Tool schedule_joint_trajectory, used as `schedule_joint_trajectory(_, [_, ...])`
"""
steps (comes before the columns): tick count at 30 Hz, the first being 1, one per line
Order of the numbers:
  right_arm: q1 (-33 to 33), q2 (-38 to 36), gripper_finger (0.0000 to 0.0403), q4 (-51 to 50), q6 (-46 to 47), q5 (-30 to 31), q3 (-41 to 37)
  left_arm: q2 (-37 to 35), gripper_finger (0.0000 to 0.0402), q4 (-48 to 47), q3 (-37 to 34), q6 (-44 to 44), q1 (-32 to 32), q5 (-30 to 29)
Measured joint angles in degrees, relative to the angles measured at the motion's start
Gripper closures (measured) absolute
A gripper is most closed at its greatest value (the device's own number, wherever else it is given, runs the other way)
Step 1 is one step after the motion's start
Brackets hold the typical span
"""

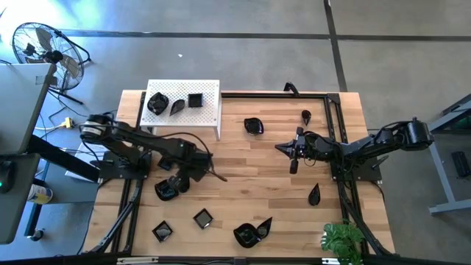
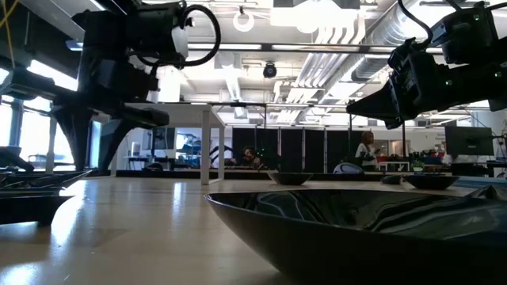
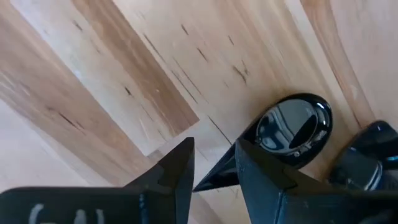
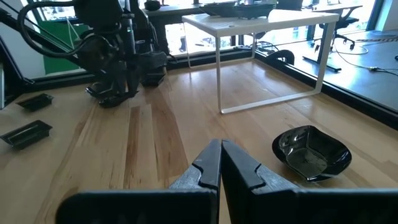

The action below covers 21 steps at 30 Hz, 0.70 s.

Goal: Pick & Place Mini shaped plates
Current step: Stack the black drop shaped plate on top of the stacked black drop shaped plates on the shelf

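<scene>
Here the left pincer [image 1: 179,184] hangs low over the bench [image 1: 250,158], its fingers a little apart with the pointed tail of a teardrop plate [image 3: 289,127] between them; whether they already press on it I cannot tell. It sits there, I judge, because that narrow tail offers the easiest purchase on a glossy dish. The right pincer [image 1: 294,165] hovers mid-bench with its fingers together and nothing in them, aimed left across the bench, with a wavy round plate [image 4: 311,151] lying off to one side, likely its own target. Further out stands the white perforated stand [image 1: 210,110], already carrying three plates, which suggests it is the destination. Other mini shaped plates [image 1: 203,218] are scattered along the near edge and right side, some apart from one another, but two at the near edge touching.
</scene>
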Motion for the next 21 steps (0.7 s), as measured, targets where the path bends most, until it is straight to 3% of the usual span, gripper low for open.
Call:
schedule_joint_trajectory(11, [0.0,0.0,0.0402,-0.39,-0.23,0.02,0.0,2.61,0.0287,-3.69,1.79,3.6,-0.15,2.41])
schedule_joint_trajectory(21, [-0.02,0.0,0.0402,-0.75,-0.39,0.02,0.0,3.77,0.0288,-3.35,1.83,10.03,-2.4,-0.23])
